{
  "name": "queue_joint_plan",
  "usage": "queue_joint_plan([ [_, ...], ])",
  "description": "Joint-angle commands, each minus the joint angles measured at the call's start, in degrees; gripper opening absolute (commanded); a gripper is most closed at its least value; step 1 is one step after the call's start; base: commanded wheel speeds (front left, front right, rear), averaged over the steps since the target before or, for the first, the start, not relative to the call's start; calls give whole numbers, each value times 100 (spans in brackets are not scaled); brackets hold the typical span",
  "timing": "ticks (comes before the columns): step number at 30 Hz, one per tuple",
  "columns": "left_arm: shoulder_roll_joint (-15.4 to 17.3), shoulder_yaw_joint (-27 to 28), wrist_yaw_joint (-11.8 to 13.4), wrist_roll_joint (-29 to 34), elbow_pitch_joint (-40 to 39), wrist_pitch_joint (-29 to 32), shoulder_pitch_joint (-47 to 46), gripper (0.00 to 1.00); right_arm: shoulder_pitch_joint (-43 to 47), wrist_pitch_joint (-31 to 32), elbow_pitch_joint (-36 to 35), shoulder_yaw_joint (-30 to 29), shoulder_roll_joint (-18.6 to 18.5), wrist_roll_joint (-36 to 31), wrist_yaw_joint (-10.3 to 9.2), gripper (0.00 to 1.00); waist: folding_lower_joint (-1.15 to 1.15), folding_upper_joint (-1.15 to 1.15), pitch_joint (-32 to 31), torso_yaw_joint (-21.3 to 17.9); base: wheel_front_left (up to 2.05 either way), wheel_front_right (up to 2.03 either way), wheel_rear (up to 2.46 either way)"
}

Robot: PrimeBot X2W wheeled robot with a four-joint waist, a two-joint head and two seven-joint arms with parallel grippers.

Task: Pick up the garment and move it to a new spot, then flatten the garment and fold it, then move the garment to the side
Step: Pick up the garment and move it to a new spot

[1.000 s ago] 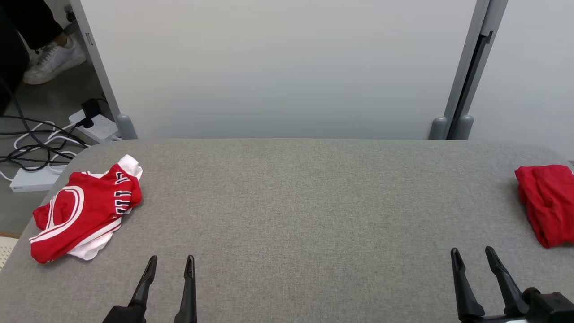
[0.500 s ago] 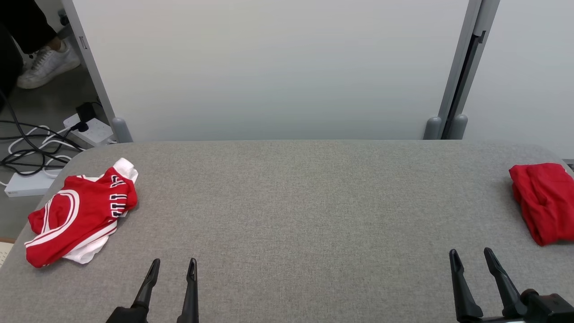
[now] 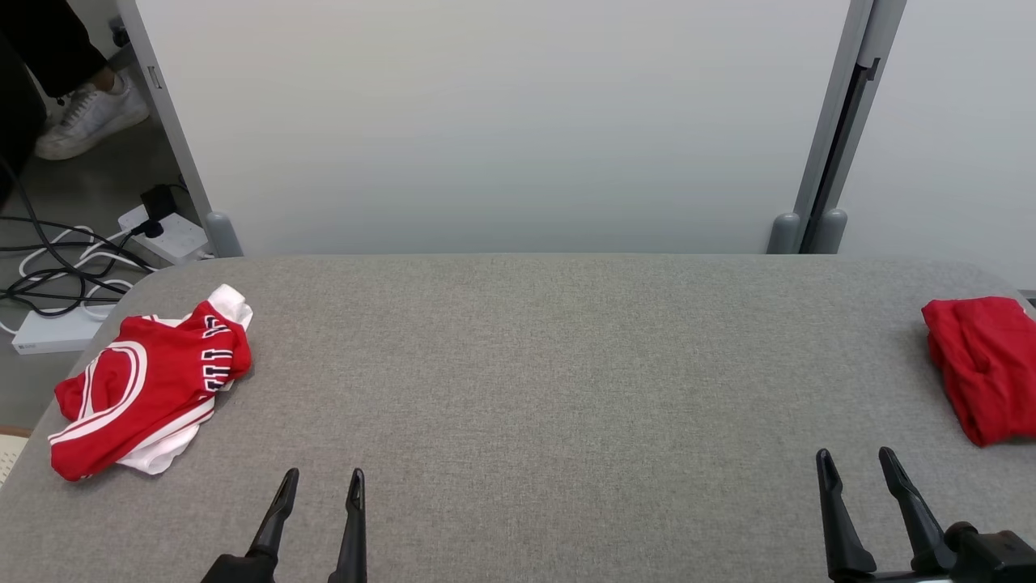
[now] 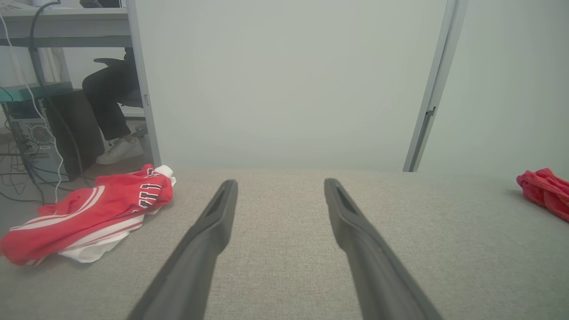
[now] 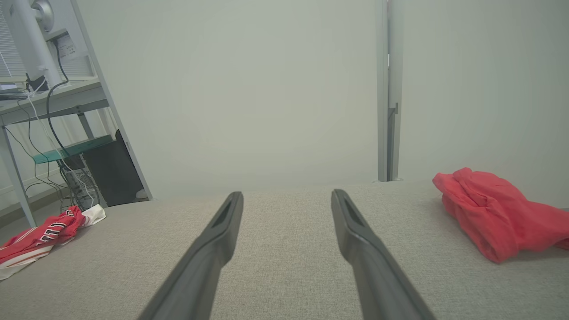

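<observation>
The left gripper (image 3: 324, 479) holds its two dark fingers spread apart with nothing between them, over the near left part of the grey fabric-covered table (image 3: 534, 364). The right gripper (image 3: 855, 457) is likewise parted and empty at the near right. Both point toward the far edge. The red-and-white garment (image 3: 146, 389) lies crumpled at the table's left edge, farther and to the left of the left gripper, apart from it, with dark lettering on one fold. A plain red garment (image 3: 983, 364) lies bunched at the right edge, beyond the right gripper and not touching it. A pale partition (image 3: 486, 121) rises behind the far edge. On the floor at far left are cables (image 3: 57, 259), a power strip (image 3: 166, 235) and a person's white shoe (image 3: 89, 121).
</observation>
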Motion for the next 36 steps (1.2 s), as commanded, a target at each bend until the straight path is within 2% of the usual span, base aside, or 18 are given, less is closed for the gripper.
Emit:
queue_joint_plan([
  [1, 0, 149, -14, -31, -132, -59, -250, 100, -94, -35, -192, 140, -68, -33, 0, 100, 0, 0, 10, 8, 0, 0, 0],
  [6, 0, 130, -6, -14, -155, -59, -276, 100, -98, -35, -207, 134, -66, -28, 0, 100, 0, 0, 57, 39, 0, 0, 0],
  [12, 0, 133, 69, 22, -227, -59, -348, 100, -117, -35, -182, 183, -63, -8, 0, 100, 0, 0, 157, 262, 0, 0, 0],
  [22, -1, 203, 166, 84, -402, -59, -391, 100, -296, -35, -178, 518, -62, 46, 0, 100, 0, 0, 295, 996, 0, 0, 0],
  [36, -1, 311, 298, 22, -521, -59, -445, 100, -445, -35, -220, 771, -101, 168, 0, 100, 0, 0, 425, 1786, 0, 0, 0],
])
